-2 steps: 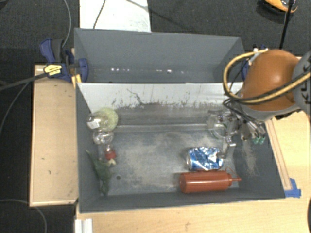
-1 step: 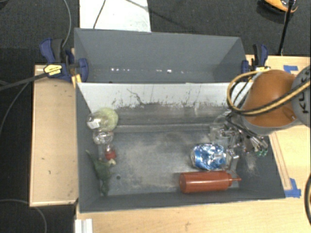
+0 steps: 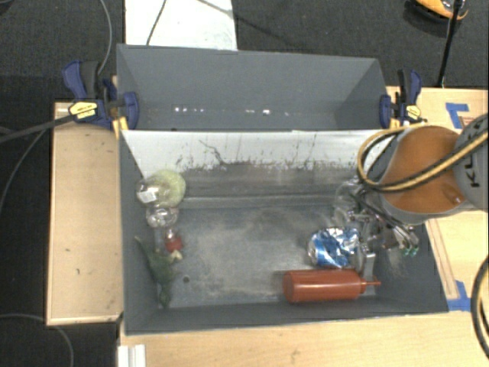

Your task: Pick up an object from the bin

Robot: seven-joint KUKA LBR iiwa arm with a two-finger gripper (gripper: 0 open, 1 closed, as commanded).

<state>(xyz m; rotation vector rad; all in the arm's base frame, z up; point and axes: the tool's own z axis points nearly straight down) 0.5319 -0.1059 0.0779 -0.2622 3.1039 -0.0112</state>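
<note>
Where the bin narrows into its front right corner, my claw hangs low; spread or pressed together, I cannot tell. A crumpled blue-and-white wrapper lies just beside it, leftward. A red-brown bottle lies lengthwise along the front wall.

the bin is grey metal, floor matt and dull, back wall scratched. the gripper looks like bare metal under a smooth, faintly glossy orange cover. just beside the gripper a crumpled blue and white wrapper shines like foil; next to that a reddish-brown bottle looks like smooth plastic. far across the bin from the gripper, a pale green ball looks fuzzy and a clear piece glints like glass or plastic.
</note>
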